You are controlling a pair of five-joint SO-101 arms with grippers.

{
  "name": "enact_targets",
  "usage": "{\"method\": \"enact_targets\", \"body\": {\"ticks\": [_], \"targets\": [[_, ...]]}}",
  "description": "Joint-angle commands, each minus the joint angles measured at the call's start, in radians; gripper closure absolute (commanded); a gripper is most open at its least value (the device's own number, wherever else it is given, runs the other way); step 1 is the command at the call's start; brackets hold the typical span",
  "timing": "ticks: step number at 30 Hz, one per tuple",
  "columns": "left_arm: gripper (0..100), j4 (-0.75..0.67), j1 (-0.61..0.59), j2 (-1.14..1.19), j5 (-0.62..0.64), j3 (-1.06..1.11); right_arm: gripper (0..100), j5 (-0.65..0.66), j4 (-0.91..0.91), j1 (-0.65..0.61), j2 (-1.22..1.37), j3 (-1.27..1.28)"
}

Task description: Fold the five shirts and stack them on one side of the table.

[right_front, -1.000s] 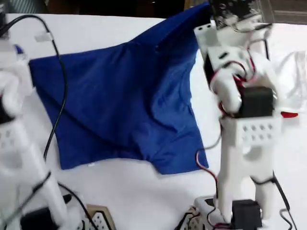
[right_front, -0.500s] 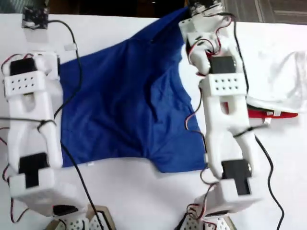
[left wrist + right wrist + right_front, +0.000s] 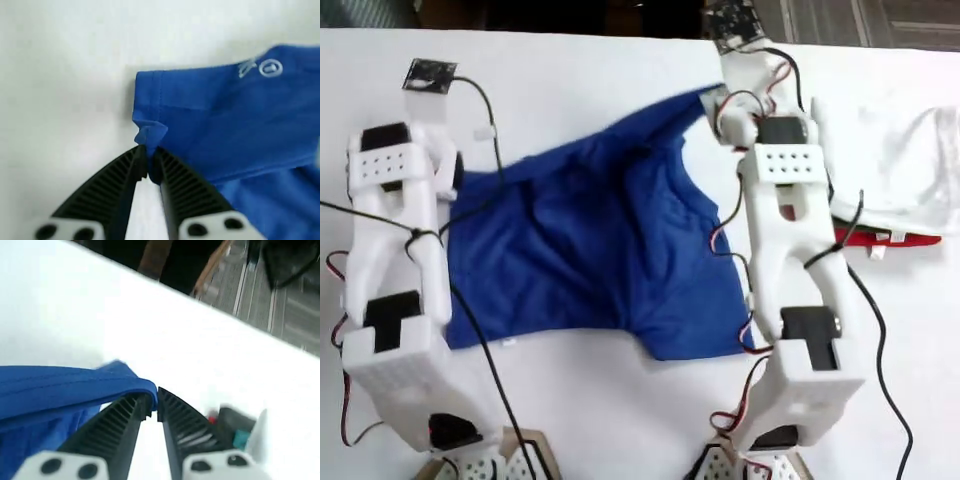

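White cloth covers the table [image 3: 580,70], smooth and plain across its far half, and on it lies the blue shirt [image 3: 590,250], spread between the two arms with loose folds through its middle. The left arm [image 3: 395,250] stands along one side of the shirt, the right arm [image 3: 790,230] along the other. In the left wrist view the left gripper [image 3: 148,155] has its ribbed black jaws nearly closed, pinching a small tuck of the shirt's bottom hem just above the white surface. The right gripper [image 3: 152,400] is likewise narrowed on a blue edge, which drapes over one jaw tip; from above, that corner of the shirt is drawn up to a point at the table's far side. Beyond the right arm a pale white garment [image 3: 910,160] lies crumpled, with a red strip [image 3: 885,238] showing at its near edge. A black cable [image 3: 480,110] crosses the cloth by the left arm. Past the table's far edge the room is dark, with grey ribbed flooring [image 3: 280,305] and a brown wooden post [image 3: 152,260].
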Motion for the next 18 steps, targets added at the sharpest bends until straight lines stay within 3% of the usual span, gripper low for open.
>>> {"method": "enact_targets", "body": {"ticks": [1,8,14,18], "targets": [[97,0.172,0.002,-0.072,-0.06,-0.107,97.9,0.006,0.113,0.036,-0.13,-0.011],[97,0.298,0.0,-0.08,-0.075,-0.186,97.9,0.006,0.185,0.033,-0.197,-0.009],[97,0.535,0.005,-0.08,-0.133,-0.246,97.9,0.048,0.404,0.027,-0.298,-0.003],[97,0.549,-0.028,-0.08,-0.138,-0.186,97.8,0.118,0.53,0.031,-0.343,-0.003]]}}
